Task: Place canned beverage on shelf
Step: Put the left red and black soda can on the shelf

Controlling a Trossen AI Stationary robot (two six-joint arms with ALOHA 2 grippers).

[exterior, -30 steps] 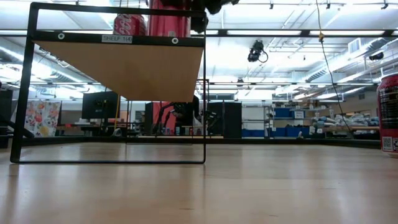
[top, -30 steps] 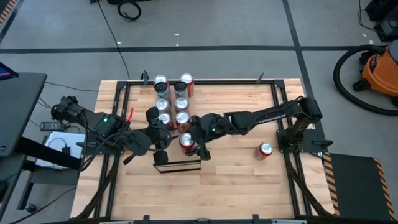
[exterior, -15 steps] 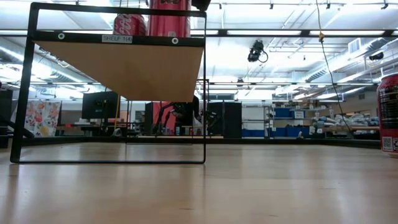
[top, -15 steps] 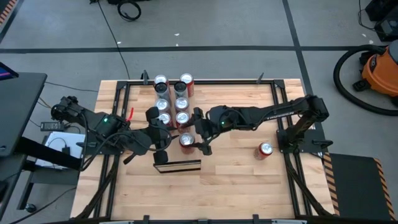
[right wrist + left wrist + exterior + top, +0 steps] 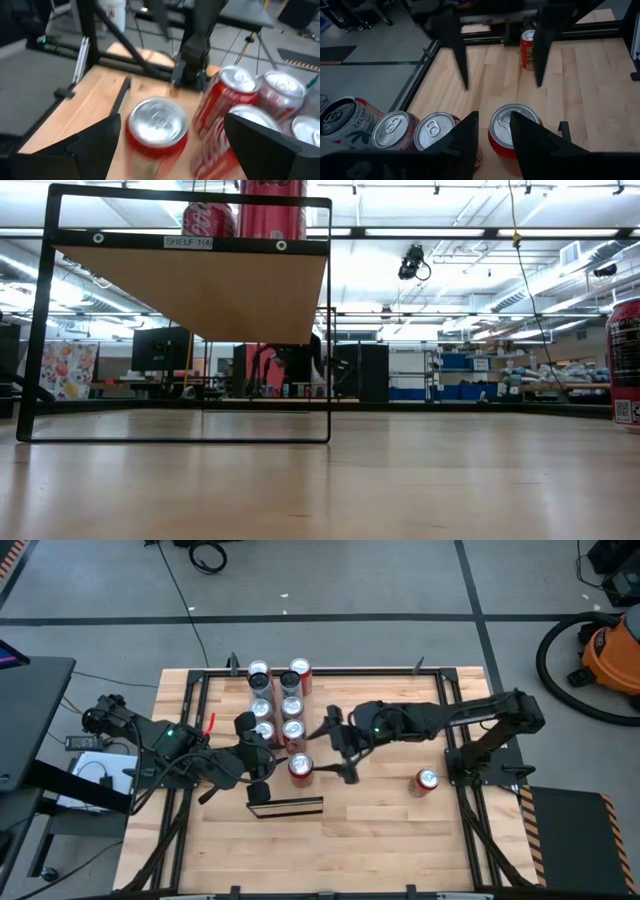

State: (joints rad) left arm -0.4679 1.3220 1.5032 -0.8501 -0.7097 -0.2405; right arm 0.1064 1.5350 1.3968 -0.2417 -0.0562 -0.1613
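Note:
The shelf [image 5: 312,745] is a pale wood slab on a black frame; the low view shows its underside [image 5: 200,290]. Several cans stand on it in two rows. The nearest is a red can [image 5: 300,767], upright on its base, also in the right wrist view [image 5: 156,126] and the left wrist view [image 5: 512,127]. My right gripper [image 5: 338,747] is open and empty, to the right of that can. My left gripper [image 5: 268,775] is partly shut and empty at the can's left. Another red can [image 5: 427,780] stands on the table at the right.
The shelf's dark end face [image 5: 288,807] faces the near edge. Silver and red cans [image 5: 291,705] fill the shelf's far part. A black frame [image 5: 440,680] borders the table. There is bare wood between the shelf and the right-hand can.
My right gripper has drawn back from the red can toward the table's right edge and out of the low view. The can stays upright on the shelf.

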